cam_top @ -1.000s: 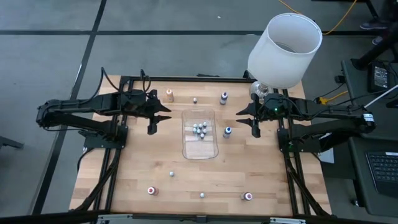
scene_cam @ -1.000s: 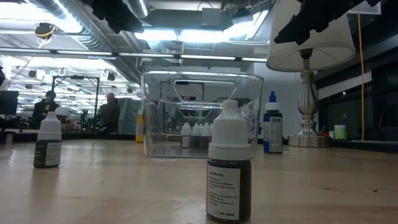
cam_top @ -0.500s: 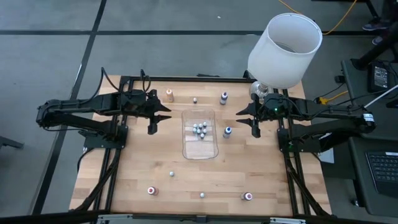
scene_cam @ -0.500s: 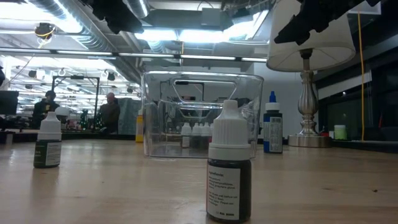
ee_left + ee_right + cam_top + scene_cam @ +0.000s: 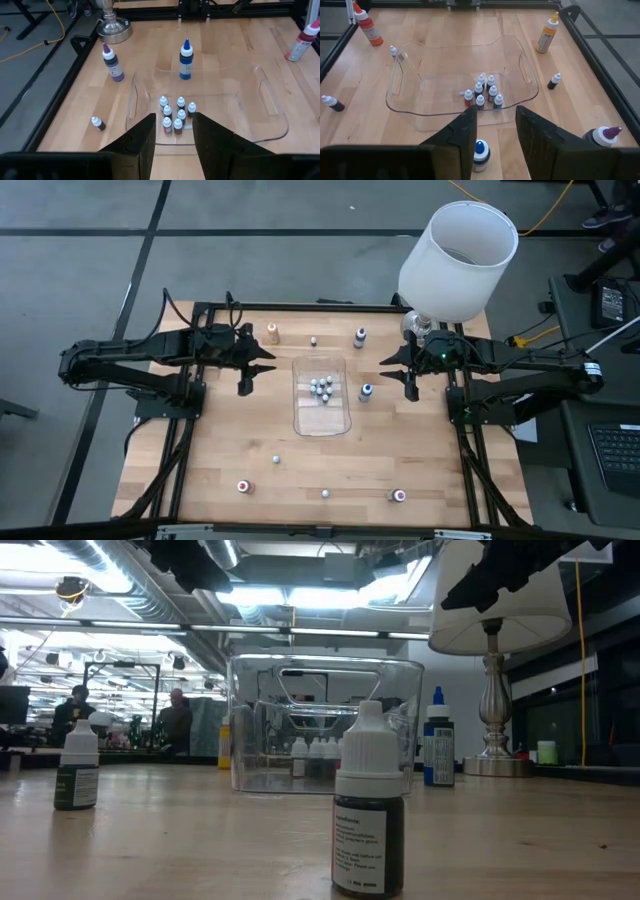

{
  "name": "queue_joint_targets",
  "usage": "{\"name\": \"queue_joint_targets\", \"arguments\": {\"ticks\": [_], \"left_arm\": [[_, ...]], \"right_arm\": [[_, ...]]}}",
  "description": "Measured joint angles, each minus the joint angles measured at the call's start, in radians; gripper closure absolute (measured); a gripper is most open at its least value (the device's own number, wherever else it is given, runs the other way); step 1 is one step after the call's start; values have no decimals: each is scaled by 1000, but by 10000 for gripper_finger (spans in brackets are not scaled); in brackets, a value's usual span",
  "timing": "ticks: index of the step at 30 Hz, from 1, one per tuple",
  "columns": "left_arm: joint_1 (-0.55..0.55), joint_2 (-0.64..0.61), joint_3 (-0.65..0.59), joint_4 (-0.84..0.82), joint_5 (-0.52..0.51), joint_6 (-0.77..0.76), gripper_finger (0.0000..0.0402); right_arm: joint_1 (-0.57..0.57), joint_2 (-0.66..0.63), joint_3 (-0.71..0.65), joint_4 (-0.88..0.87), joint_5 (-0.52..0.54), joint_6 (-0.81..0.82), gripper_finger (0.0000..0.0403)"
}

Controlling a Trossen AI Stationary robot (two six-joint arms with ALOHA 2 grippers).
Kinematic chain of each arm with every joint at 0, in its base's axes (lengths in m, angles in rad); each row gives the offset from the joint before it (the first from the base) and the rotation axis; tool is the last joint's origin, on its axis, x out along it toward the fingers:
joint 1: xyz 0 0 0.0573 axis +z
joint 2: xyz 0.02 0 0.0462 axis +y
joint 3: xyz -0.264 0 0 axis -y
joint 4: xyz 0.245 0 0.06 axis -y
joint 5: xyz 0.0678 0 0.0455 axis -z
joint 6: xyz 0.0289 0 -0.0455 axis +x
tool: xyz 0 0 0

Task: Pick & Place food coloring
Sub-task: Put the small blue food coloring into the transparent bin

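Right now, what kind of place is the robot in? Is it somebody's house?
Probably not a house. It looks like a big workshop or lab: bare pipes and strip lights on the ceiling, people at benches far back, and a wooden table in a black frame.

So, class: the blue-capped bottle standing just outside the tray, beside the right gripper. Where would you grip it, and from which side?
Grip the blue-capped bottle around its body just below the cap, coming straight down from above. It stands upright and narrow, and the clear tray wall is close on one side, so a sideways approach looks cramped. The right gripper, empty, is nearest.
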Motion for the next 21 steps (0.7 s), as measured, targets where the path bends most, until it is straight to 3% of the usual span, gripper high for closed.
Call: {"name": "queue_joint_targets", "arguments": {"ticks": [21], "left_arm": [[0, 0, 0, -1, -13, 33, 286]], "right_arm": [[0, 0, 0, 0, 0, -2, 265]]}}
